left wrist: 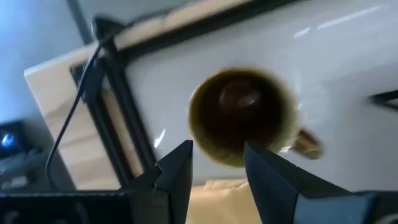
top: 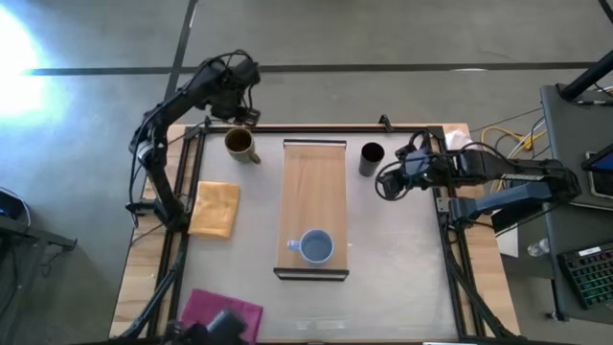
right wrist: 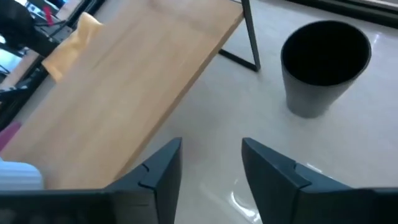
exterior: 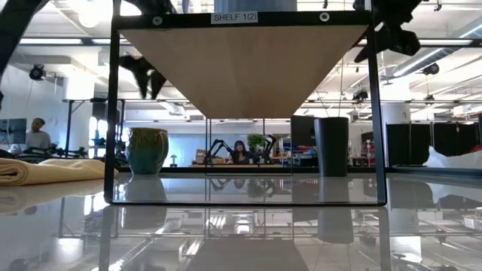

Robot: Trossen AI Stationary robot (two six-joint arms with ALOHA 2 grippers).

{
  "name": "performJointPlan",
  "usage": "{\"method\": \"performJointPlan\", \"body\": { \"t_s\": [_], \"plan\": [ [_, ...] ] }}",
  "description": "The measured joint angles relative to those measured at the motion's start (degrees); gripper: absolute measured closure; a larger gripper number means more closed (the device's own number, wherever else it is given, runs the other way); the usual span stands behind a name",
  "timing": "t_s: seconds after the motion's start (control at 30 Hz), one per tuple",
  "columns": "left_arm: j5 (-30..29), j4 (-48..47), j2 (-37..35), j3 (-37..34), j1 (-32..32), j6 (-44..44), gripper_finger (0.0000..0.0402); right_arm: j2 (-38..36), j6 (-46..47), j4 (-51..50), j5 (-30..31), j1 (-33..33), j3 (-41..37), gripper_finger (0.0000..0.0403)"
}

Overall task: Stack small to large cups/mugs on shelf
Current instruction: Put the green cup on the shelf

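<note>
The light-wood shelf point(top: 313, 196) runs lengthwise from 12 to 6 o'clock at table centre, the small light-blue cup point(top: 316, 246) upright near its 6 o'clock end. The mustard mug point(top: 238, 144) stands at 10 o'clock — handle toward the shelf — under the left gripper point(top: 241, 113), fingers apart. The black cup point(top: 371, 158) stands at 1 o'clock, just beside the right gripper point(top: 387, 180), fingers apart, bare tabletop between.

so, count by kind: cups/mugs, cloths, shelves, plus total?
Cups/mugs: 3: light-blue cup on the shelf, mustard-brown mug and black cup on the table
Cloths: 2: yellow cloth, magenta cloth
Shelves: 1: shelf
Total: 6
</note>
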Motion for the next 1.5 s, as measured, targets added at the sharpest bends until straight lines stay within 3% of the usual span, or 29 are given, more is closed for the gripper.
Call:
{"method": "performJointPlan", "body": {
  "t_s": [0.2,0.43,0.67,0.9,1.13,1.5],
  "plan": [
    [-1.4,3.4,0.0,-8.5,1.0,3.3,0.0272,0.1,-2.4,0.9,-0.9,-2.5,0.0,0.0245],
    [-1.6,8.8,-0.6,-13.8,1.0,6.1,0.0271,0.1,-2.7,1.5,-2.4,-5.7,0.0,0.0251],
    [-1.4,16.3,-3.4,-17.3,1.6,10.8,0.0271,0.1,-3.2,3.9,-2.5,-7.2,0.0,0.0259],
    [-1.2,17.4,-5.3,-20.5,4.2,15.4,0.0271,0.2,-3.5,4.7,-3.3,-7.5,0.0,0.0267],
    [4.7,22.7,-6.9,-25.0,6.4,17.4,0.0271,0.2,-3.4,5.8,-3.4,-7.5,0.0,0.0273],
    [3.0,25.6,-7.0,-28.4,7.2,18.4,0.0271,0.2,-1.8,5.8,-3.4,-7.5,0.0,0.0278]
  ]
}}
